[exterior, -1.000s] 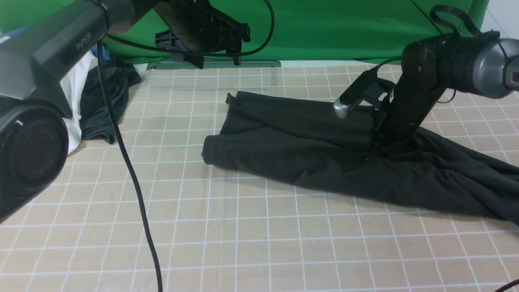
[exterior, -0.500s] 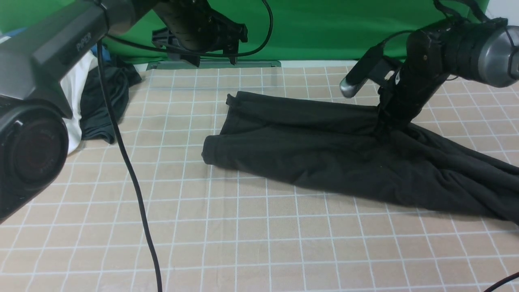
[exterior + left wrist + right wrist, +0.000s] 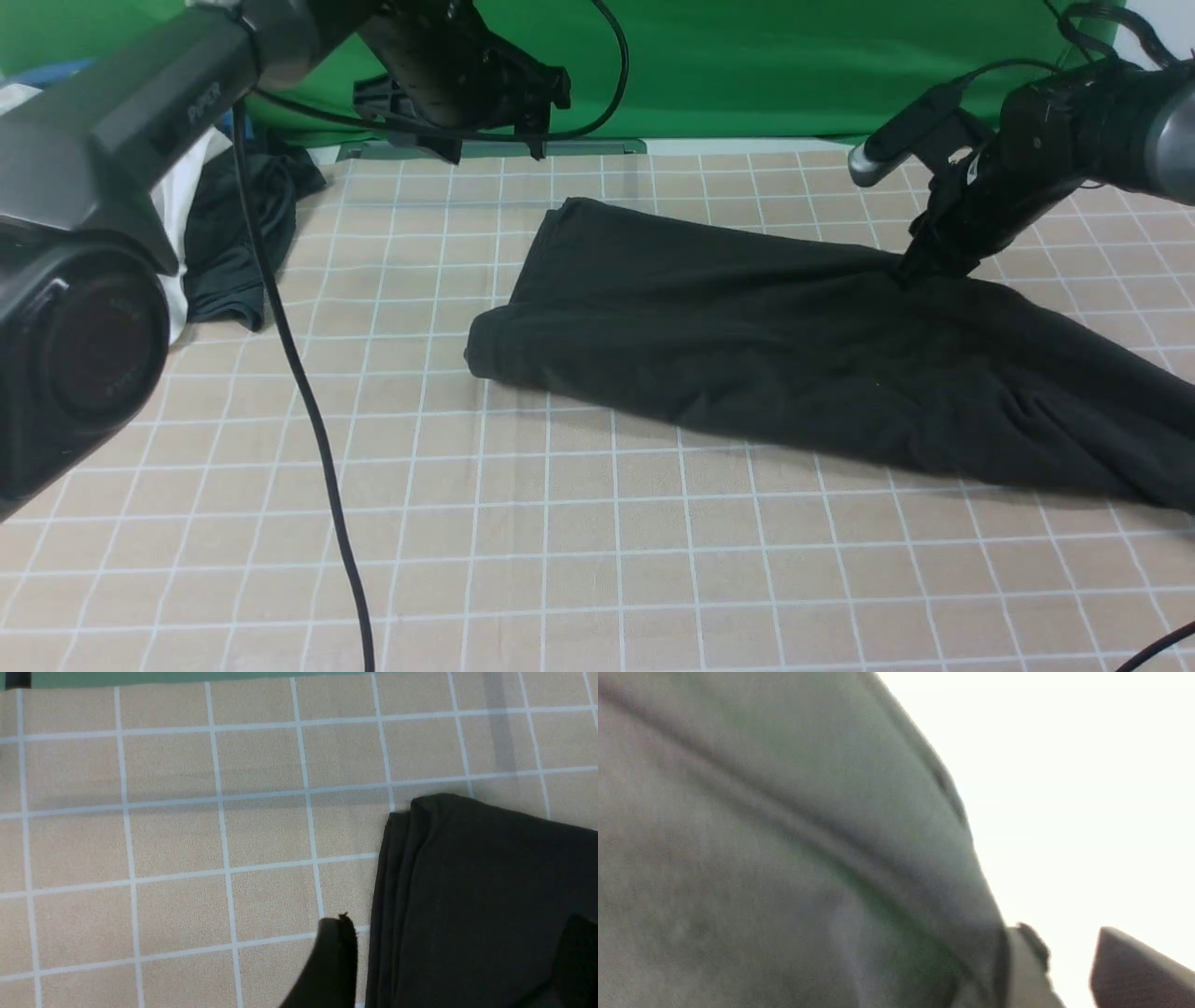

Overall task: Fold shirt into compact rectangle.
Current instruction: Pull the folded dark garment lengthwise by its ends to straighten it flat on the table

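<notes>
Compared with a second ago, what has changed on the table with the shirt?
The right gripper rose and drew back toward the far right, dragging the shirt by its far edge and smoothing its curled far-left corner. Its jaws now stand apart, seemingly letting go. The left gripper, open, and the garment pile stayed put.

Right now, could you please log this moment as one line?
shirt: partly folded on table | left gripper: open, hovering | right gripper: open at shirt's far edge
</notes>
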Motion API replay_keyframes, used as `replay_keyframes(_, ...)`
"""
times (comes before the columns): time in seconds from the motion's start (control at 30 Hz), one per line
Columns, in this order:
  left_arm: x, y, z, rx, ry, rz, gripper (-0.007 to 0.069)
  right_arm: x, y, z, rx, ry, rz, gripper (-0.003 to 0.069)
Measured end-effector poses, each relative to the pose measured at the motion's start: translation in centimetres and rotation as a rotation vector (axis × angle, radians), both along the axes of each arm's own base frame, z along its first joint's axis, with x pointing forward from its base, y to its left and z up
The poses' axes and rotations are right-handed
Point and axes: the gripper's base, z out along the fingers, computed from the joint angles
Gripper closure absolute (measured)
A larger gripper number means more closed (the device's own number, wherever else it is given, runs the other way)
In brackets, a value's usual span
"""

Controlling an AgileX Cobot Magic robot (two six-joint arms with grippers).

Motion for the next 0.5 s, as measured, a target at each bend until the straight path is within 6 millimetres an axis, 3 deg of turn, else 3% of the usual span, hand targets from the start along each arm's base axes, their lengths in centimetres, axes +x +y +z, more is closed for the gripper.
replay_keyframes(0.13,0.1,0.0,-1.0,0.010,0.033,0.000,0.0050,0.4,0.0,1.5,0.010,-0.014,-0.026,0.0244)
replay_keyframes(0.23,-0.2,0.1,-1.1,0.021,0.075,0.004,0.0051,0.7,0.0,3.6,0.012,-0.028,-0.044,0.0243)
replay_keyframes(0.27,-0.7,0.2,-0.8,0.036,0.125,0.004,0.0064,0.8,-0.1,5.6,0.011,-0.034,-0.057,0.0300)
replay_keyframes(0.3,-0.7,0.2,-0.7,0.038,0.131,0.004,0.0067,0.7,-0.1,5.8,0.009,-0.026,-0.061,0.0309)
replay_keyframes(0.4,-1.6,0.5,0.6,0.056,0.188,0.004,0.0161,0.4,-0.4,11.0,0.006,-0.037,-0.094,0.0552)
replay_keyframes(0.5,-1.9,0.6,1.5,0.068,0.173,-0.024,0.0295,-0.3,-0.6,14.3,0.008,-0.033,-0.118,0.0620)
